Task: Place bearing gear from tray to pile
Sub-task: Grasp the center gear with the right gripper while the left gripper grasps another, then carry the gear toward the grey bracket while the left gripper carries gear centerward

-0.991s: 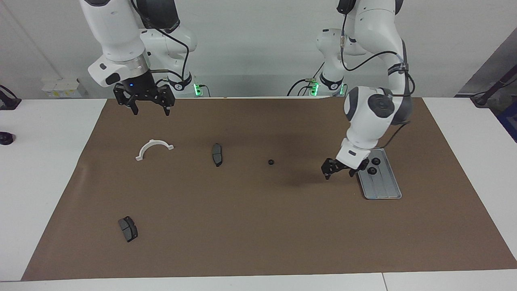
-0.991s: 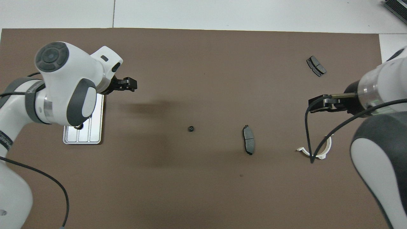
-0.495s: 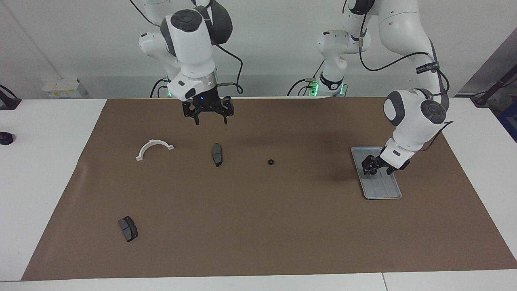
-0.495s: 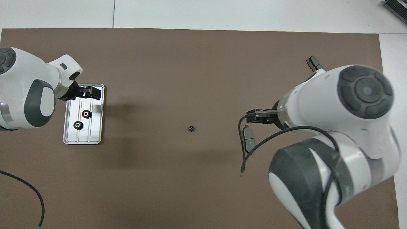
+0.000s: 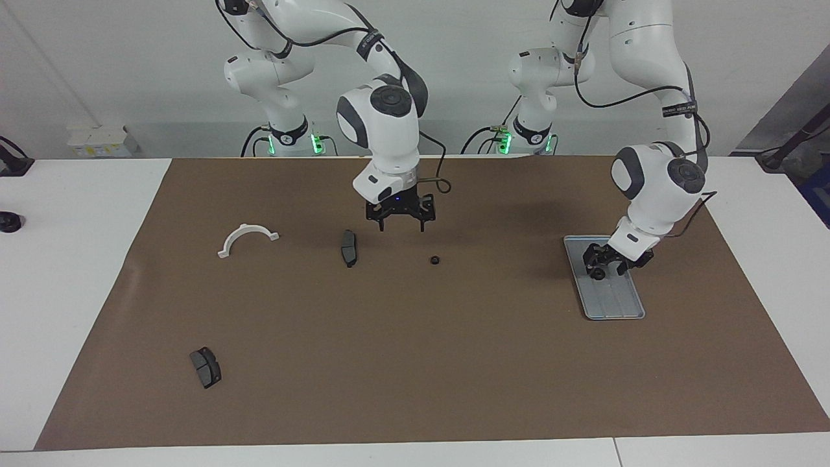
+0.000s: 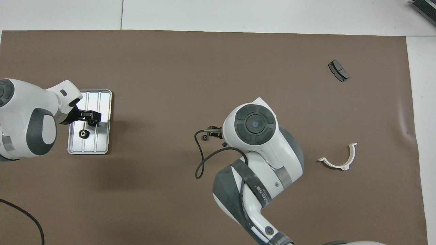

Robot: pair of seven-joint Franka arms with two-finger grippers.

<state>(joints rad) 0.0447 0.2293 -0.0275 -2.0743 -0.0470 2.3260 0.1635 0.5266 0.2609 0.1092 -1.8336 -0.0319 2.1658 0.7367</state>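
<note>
Left pincer low over tray, grip unclear; right pincer spread above mat.

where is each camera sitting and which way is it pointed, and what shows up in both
Facing view: high across the table, looking at the robots; both arms are cut off at the top, the left gripper over the tray, the right gripper raised near a small gear.
Overhead view: above the robots' end, looking steeply down; only forearms and grippers enter, from the left and the bottom.
Shared: tray, that gear, white half-ring bracket, one brake pad, half a turn apart.
</note>
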